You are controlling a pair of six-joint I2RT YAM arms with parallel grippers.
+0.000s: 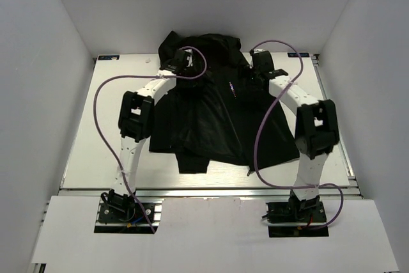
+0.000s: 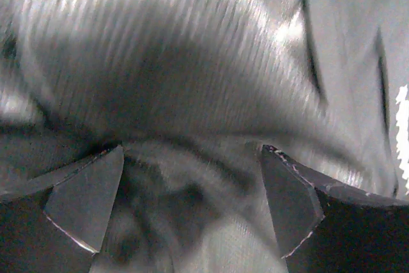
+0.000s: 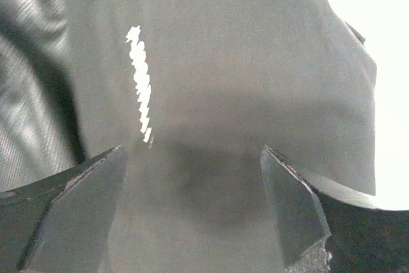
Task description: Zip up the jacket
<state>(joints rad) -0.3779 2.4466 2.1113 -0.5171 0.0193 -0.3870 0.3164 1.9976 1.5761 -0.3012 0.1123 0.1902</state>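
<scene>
Jacket [image 1: 204, 126] lies rumpled on the table [image 1: 89, 151]; left gripper [image 2: 192, 158] and right gripper [image 3: 193, 155], both released, perhaps touch its far end.

Your top view looks down from above and behind the arm bases at the bottom of the frame. It takes in the whole table [image 1: 89, 151] and jacket [image 1: 204, 119]. Each wrist view looks out past its own left gripper [image 2: 192, 202] or right gripper [image 3: 192, 209], very near the black fabric. Both share the white chest mark [image 2: 401, 133]: right edge of the left wrist frame, upper left of the right.
</scene>
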